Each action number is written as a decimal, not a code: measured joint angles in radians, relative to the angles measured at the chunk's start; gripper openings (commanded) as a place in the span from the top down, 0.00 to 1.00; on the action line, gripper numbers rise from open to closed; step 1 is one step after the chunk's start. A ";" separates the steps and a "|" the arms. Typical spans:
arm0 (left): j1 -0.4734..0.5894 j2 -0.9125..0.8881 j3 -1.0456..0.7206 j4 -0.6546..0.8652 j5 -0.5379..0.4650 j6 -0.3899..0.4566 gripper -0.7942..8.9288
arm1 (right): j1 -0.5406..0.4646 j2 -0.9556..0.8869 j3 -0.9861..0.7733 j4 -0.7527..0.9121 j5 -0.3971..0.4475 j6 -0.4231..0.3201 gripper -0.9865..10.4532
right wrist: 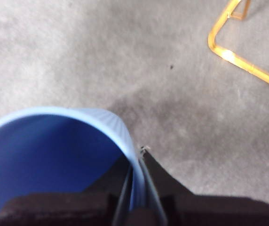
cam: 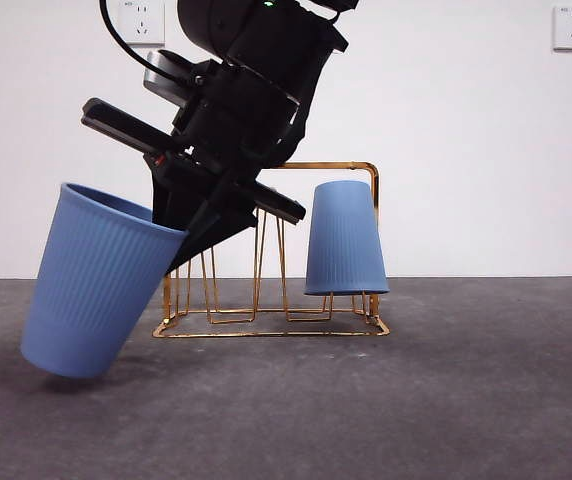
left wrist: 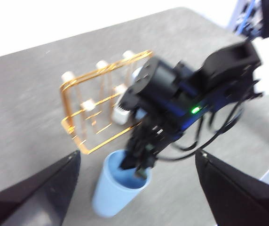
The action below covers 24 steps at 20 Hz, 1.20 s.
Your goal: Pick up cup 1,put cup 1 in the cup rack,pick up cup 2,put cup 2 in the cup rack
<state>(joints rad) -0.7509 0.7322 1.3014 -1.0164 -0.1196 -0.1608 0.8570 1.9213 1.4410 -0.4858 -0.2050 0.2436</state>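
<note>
The right gripper pinches the rim of the tilted blue cup, one jaw inside and one outside. The cup sits at nine o'clock of the cup rack, its mouth pointing toward one o'clock and its base toward seven. A second cup hangs inverted on the rack. The left gripper hangs above, spread wide.

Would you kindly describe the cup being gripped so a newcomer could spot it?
Find the gold wire rack on the grey table. Beside it, the right pincer clamps a ribbed blue cup by its rim. Unlike the other cup, upside down on the rack, it is tilted, mouth up.
</note>
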 measured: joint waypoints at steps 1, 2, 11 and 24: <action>0.000 0.000 0.000 0.013 0.008 -0.005 0.50 | 0.000 0.000 0.000 0.001 0.000 -0.003 0.92; 0.000 0.000 0.000 0.027 0.018 -0.009 0.50 | 0.000 -0.003 0.000 -0.001 0.000 -0.009 0.92; 0.000 0.003 0.000 0.423 0.236 -0.085 0.50 | -0.001 -0.528 0.001 -0.013 0.204 -0.127 0.92; 0.000 0.187 0.000 1.046 0.648 -0.265 0.43 | 0.000 -1.111 0.010 0.213 0.185 -0.309 0.92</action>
<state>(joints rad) -0.7509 0.9192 1.3014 0.0292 0.5285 -0.4259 0.8566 0.8104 1.4506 -0.2726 -0.0196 -0.0654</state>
